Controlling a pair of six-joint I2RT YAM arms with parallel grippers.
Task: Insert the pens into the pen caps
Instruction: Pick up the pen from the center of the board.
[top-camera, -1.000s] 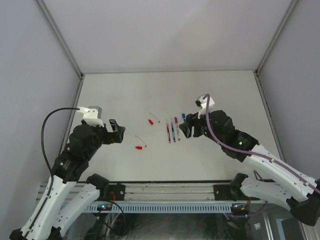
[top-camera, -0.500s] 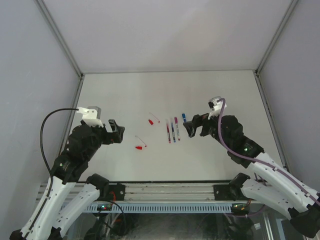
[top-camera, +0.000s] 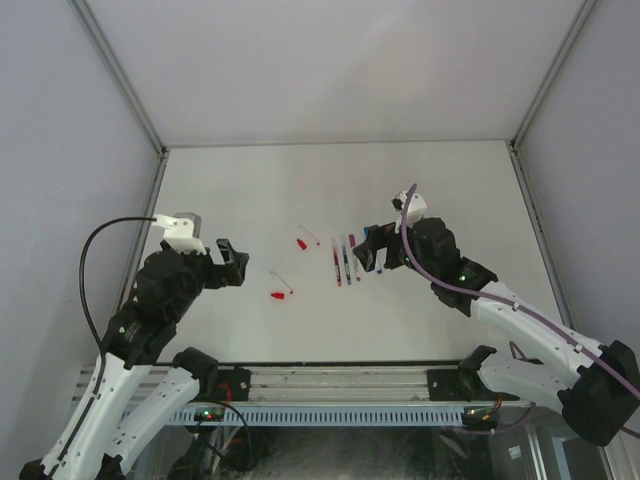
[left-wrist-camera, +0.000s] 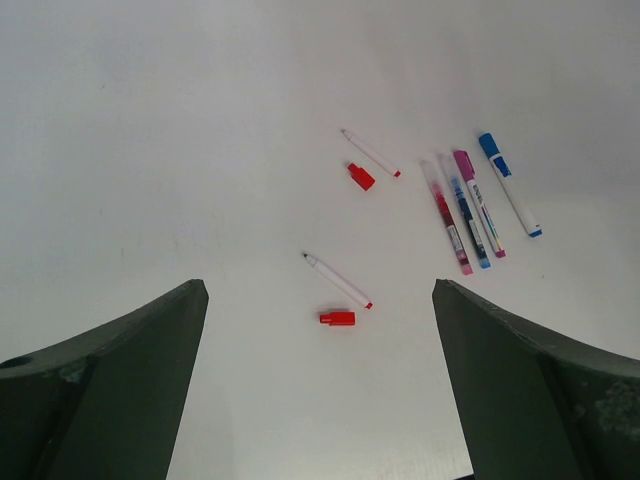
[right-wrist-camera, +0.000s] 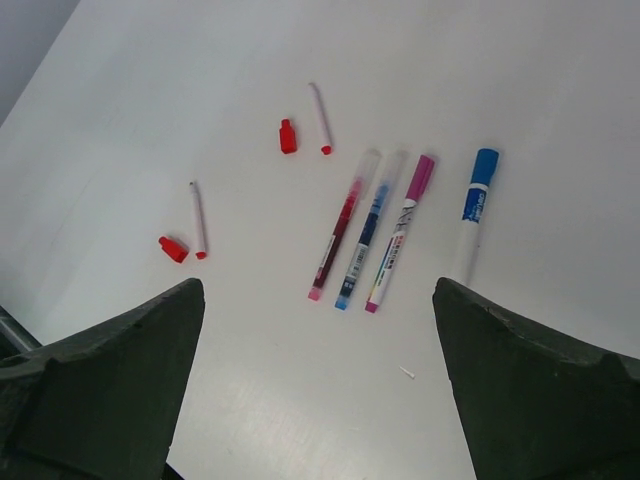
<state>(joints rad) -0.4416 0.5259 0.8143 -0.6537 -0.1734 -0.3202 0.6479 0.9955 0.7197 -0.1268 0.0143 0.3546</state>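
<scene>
Two uncapped pens with white barrels and red tips lie left of centre, one (left-wrist-camera: 370, 153) (right-wrist-camera: 320, 117) farther and one (left-wrist-camera: 337, 280) (right-wrist-camera: 197, 219) nearer. A loose red pen cap lies beside each, the far cap (left-wrist-camera: 361, 177) (right-wrist-camera: 288, 136) and the near cap (left-wrist-camera: 337, 318) (right-wrist-camera: 173, 249). A red pen (right-wrist-camera: 339, 238), a blue pen (right-wrist-camera: 365, 242) and a magenta pen (right-wrist-camera: 400, 232) lie side by side with caps on. To their right lies a thicker blue marker (right-wrist-camera: 474, 213). My left gripper (top-camera: 235, 262) (left-wrist-camera: 318, 284) is open, short of the near pen. Above the row, my right gripper (top-camera: 368, 252) (right-wrist-camera: 319, 283) hangs open and empty.
The white table (top-camera: 450, 190) is walled in by grey panels at the back and on both sides. A tiny white speck (right-wrist-camera: 407, 372) lies near the row of pens. A metal rail (top-camera: 330, 385) runs along the near edge.
My right gripper opened wide, pulled back to the right, then came forward again over the row of pens. The left arm and all pens stayed still.
</scene>
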